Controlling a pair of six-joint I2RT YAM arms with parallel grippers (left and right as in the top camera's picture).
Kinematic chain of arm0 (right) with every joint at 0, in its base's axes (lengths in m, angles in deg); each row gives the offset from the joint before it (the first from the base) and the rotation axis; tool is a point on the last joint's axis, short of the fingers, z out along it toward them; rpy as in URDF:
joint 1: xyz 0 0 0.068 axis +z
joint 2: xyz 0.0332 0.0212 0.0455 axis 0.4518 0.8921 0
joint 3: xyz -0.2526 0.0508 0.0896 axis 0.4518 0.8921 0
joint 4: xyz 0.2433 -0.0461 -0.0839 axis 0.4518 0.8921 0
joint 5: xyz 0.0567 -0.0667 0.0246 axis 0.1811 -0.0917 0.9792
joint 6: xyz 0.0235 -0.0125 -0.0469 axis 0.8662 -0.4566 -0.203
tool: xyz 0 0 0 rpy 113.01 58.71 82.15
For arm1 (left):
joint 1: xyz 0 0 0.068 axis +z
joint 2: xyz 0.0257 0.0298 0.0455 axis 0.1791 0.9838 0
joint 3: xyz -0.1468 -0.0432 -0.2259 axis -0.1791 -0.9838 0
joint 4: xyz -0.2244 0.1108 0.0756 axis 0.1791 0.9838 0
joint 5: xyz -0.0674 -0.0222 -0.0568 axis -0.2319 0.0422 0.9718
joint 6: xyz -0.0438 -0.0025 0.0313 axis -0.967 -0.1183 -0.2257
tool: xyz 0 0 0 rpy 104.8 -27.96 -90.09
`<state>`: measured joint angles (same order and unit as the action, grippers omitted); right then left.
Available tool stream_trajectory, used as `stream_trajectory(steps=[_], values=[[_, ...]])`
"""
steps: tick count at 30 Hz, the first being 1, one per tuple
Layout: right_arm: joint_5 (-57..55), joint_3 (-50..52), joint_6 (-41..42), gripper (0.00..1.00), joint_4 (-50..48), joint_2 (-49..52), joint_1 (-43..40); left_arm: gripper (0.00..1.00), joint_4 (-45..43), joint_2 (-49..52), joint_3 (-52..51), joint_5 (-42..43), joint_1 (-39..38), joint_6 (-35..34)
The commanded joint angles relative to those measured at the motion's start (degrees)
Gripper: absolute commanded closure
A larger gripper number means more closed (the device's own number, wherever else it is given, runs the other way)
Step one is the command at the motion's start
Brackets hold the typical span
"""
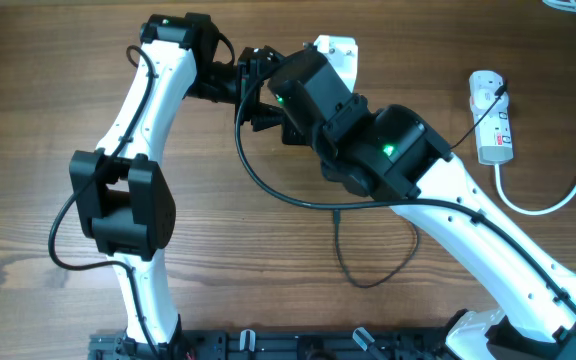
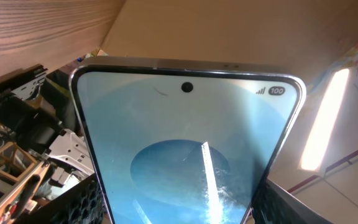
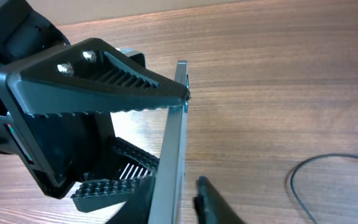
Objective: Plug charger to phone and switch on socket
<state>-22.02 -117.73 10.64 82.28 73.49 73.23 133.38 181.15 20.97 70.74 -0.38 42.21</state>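
Teal glass fills the left wrist view: the phone (image 2: 185, 143) is off the wooden worktop (image 1: 48, 60), with its screen facing that camera. The left pincer (image 1: 254, 86) is clamped on it. In the right wrist view the phone shows edge-on, with one ribbed finger (image 3: 123, 87) on each face.

The right pincer (image 1: 268, 112) sits just beside the phone, hidden under its own wrist, and I cannot tell whether it is apart or together. The charger (image 1: 278, 193) lies loose on the worktop.

I see its connector there but not the phone's port, so I judge the plug-in step to be still to come. The socket (image 1: 492, 118) lies well apart at the right, with no pincer near it. Switching it on remains to be done.
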Motion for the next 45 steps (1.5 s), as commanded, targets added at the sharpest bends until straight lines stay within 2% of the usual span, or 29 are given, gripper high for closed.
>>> stream_trajectory(steps=[1, 5, 9, 11, 15, 17, 20, 27, 30, 35, 40, 45], values=[[1.2, -1.5, 0.6, 0.86, 0.1, 0.9, 0.2, 0.29, 0.3, -2.2, 0.2, 2.7, 0.3, -0.2], [2.5, -1.5, 0.7, 0.95, 0.1, 0.9, 0.2, 0.28, 0.3, -2.2, 0.2, 2.8, 0.3, -0.2], [3.4, -1.5, 2.4, 0.95, 0.1, 0.9, 0.2, 0.26, 0.3, -2.2, 0.2, 2.8, 0.3, -0.2], [3.4, -1.5, 5.8, 0.96, 0.0, 0.9, 0.2, 0.23, 0.3, -2.2, 0.2, 2.8, 0.3, -0.1], [3.3, -1.5, 14.0, 0.96, 0.0, 0.9, 0.0, 0.0, 0.2, -2.2, 0.2, 2.8, 0.3, -0.1], [3.3, -1.5, 17.6, 0.96, 0.0, 0.8, -0.1, 0.0, 0.2, -2.2, 0.2, 2.8, 0.3, -0.1], [3.4, -1.5, 21.7, 0.96, 0.1, 0.8, -0.9, 0.0, 0.2, -2.2, 0.2, 2.8, 0.3, -0.1], [4.6, -1.5, 22.2, 0.96, -0.2, 0.8, -1.1, 0.0, -0.4, -2.2, 0.2, 2.8, 0.3, -0.2], [5.6, -1.5, 25.7, 0.96, -0.2, 0.8, -1.1, 0.0, -2.0, -2.2, 0.2, 2.8, 0.3, -0.4], [5.2, -1.5, 35.4, 0.96, -0.4, 0.8, -1.1, 0.0, -2.2, -2.2, 0.2, 2.8, 0.3, -0.4], [2.7, -1.5, 54.2, 0.96, -0.4, 0.8, -1.1, 0.01, -2.2, -2.2, 0.2, 2.8, 0.3, -0.4], [0.5, -1.5, 68.5, 0.96, -0.4, 0.8, -1.1, 0.24, -2.1, -2.2, 0.2, 2.8, 0.3, -0.6]])
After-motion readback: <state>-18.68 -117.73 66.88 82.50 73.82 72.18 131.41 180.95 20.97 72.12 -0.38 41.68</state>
